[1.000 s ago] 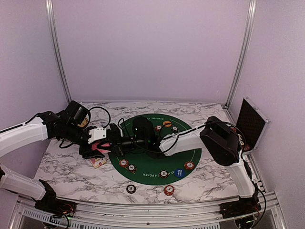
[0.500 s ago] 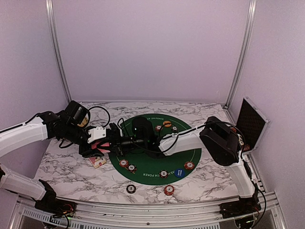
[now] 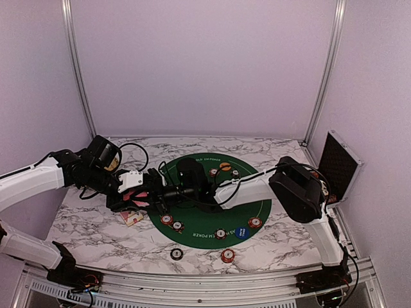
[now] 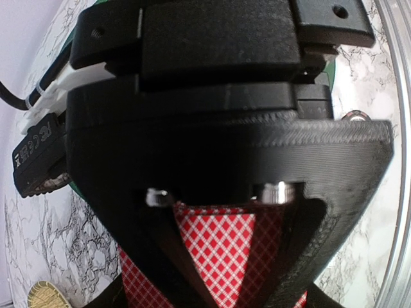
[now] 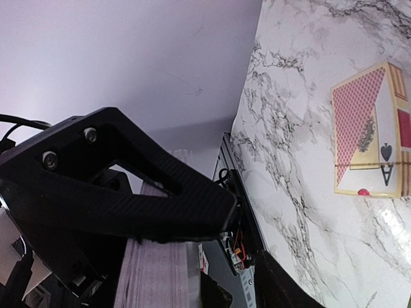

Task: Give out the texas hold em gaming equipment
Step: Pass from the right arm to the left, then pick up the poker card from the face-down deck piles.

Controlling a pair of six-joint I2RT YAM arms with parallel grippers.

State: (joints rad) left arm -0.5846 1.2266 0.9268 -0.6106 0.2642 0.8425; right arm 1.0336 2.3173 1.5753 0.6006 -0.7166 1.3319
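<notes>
1. A red chip [image 3: 227, 256] and a dark chip [image 3: 176, 254] are lying near the marbled worktop's [image 3: 96, 237] front edge.
2. A blue button [image 3: 241, 233] is sitting on the green mat [image 3: 257, 206].
3. The left gripper [image 3: 140, 196] is pinching red-backed cards [image 4: 221, 240] in its jaws at the mat's left edge.
4. The right gripper [image 3: 164, 191] is hanging just beside it; its jaws are spread.

The left arm [image 3: 32, 179] reaches in from the left side, elbow bent, its left gripper [image 3: 142, 197] clamped on playing cards [image 4: 218, 247]. The right arm [image 3: 253, 186] stretches leftward to meet it, the right gripper [image 3: 164, 191] nose to nose with the other, jaws parted.
</notes>
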